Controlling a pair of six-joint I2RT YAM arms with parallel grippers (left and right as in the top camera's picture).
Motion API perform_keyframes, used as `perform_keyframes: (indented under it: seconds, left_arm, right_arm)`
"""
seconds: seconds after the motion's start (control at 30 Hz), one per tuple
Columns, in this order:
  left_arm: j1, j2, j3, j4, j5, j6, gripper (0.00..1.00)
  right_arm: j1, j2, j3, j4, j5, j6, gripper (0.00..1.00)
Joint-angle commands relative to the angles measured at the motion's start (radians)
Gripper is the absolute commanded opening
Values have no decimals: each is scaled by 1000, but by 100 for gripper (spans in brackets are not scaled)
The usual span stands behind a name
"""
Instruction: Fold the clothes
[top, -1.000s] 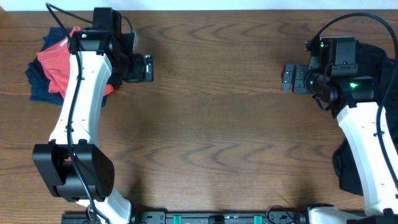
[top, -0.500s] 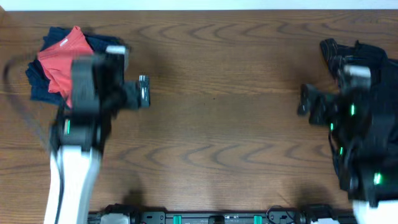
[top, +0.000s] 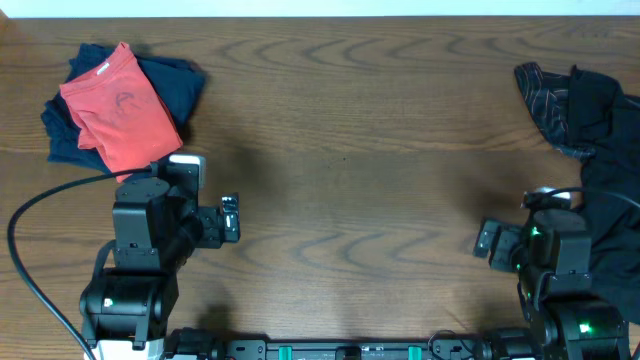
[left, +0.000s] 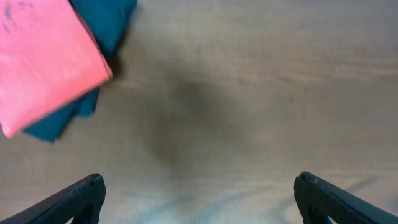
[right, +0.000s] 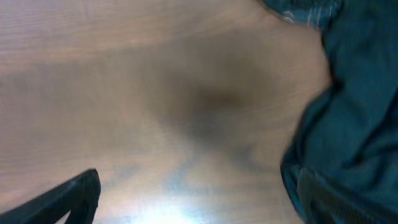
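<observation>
Coral-red T-shirt (top: 118, 108) lies folded atop navy garment (top: 180, 84)

Robot lab: wooden table (top: 350, 100), mounted arms

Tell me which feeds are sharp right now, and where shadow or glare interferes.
Overhead: sharp, evenly lit; the coral-red T-shirt and black clothes read clearly. Left wrist: slightly soft, a faint shadow on the table mid-frame. Right wrist: blurred, darker central shadow, pale glare low on the wood, cloth detail smeared.

A blurred wooden table (right: 155, 74), a dark garment (right: 354, 106) at right, both fingers (right: 68, 199) spread wide apart.
</observation>
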Motion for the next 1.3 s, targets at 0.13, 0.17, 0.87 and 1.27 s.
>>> perform_keyframes:
  seconds: [0.13, 0.17, 0.87, 1.27]
  left_arm:
    - [-2, 23, 5, -50, -5, -1, 98]
    - [-2, 25, 5, -51, -5, -1, 98]
    - [-2, 39, 5, -51, -5, -1, 98]
    - [-2, 39, 5, -51, -5, -1, 98]
  right_arm:
    - [6, 0, -4, -125, 17, 15, 99]
    - [6, 0, -4, -129, 17, 15, 99]
    - [5, -314, -45, -61, 9, -39, 99]
    - [4, -615, -392, 437, -29, -231, 99]
